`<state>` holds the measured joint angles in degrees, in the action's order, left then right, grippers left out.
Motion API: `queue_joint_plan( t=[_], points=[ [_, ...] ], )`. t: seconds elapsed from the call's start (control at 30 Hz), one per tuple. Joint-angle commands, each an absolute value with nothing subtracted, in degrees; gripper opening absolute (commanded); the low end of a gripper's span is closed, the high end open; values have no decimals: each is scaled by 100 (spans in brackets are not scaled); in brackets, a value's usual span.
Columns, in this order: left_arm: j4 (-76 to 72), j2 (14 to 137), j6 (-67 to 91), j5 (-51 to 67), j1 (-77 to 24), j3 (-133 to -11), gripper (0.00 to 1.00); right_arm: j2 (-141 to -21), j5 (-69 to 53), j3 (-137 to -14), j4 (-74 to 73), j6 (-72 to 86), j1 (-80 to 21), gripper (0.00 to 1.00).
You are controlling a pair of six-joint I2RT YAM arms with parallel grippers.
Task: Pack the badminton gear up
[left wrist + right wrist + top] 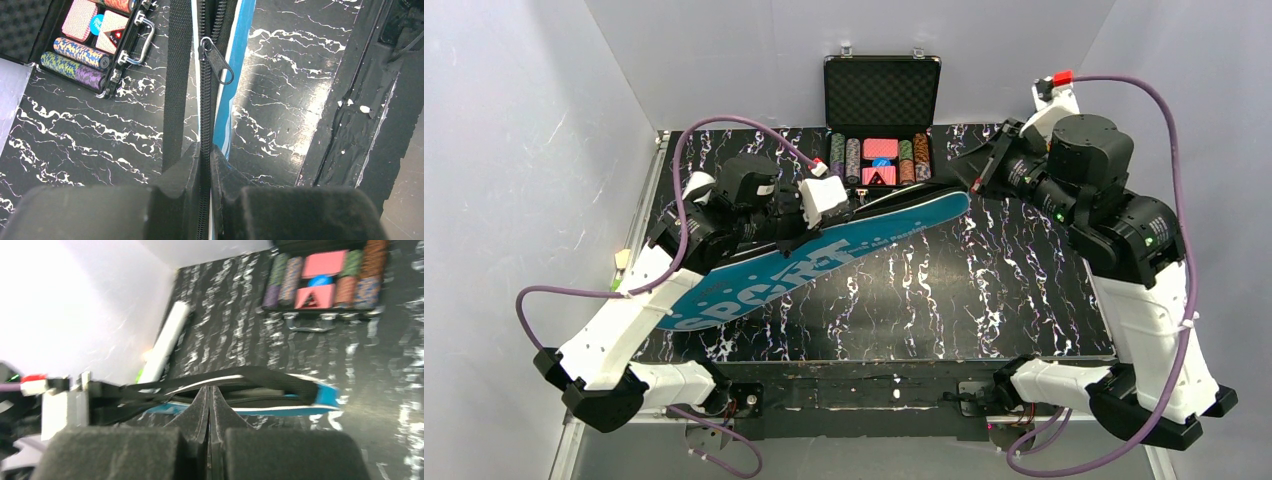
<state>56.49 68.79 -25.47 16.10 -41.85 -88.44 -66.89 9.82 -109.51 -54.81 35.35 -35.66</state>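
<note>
Where zippered, blue bag [864,245] within left gripper [204,150]

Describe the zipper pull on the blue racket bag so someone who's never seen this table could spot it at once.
Over the black marbled table, a long blue bag lettered SPORT is held up diagonally. Follow its black zip track from where the left gripper pinches it to the zipper pull. It is a small dark metal tab with an oval loop, unlike the plain flat strap beside it.
</note>
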Motion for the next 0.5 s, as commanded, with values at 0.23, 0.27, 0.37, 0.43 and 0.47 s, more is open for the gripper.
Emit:
queue_joint_plan(
  t=[0.23, 0.27, 0.37, 0.43, 0.47],
  points=[
    [4867, 6799, -2319, 1001, -4201, -8966, 0, -6041, -1870, -8222, -2959, 5367, -4039, 56],
    [4788, 6788, -2320, 856, -4198, -8933, 0, -6002, -1887, -8059, -2861, 5438, -4102, 59],
    [4597, 6781, -2307, 460, -4251, -8848, 0, -5881, -1897, -7404, -2269, 5801, -4243, 61],
    [4507, 6809, -2271, 185, -4299, -8819, 0, -5758, -1808, -6921, -1672, 6139, -4291, 64],
    [4468, 6823, -2243, 103, -4332, -8808, 0, -5696, -1723, -6718, -1390, 6343, -4299, 66]
  ],
)
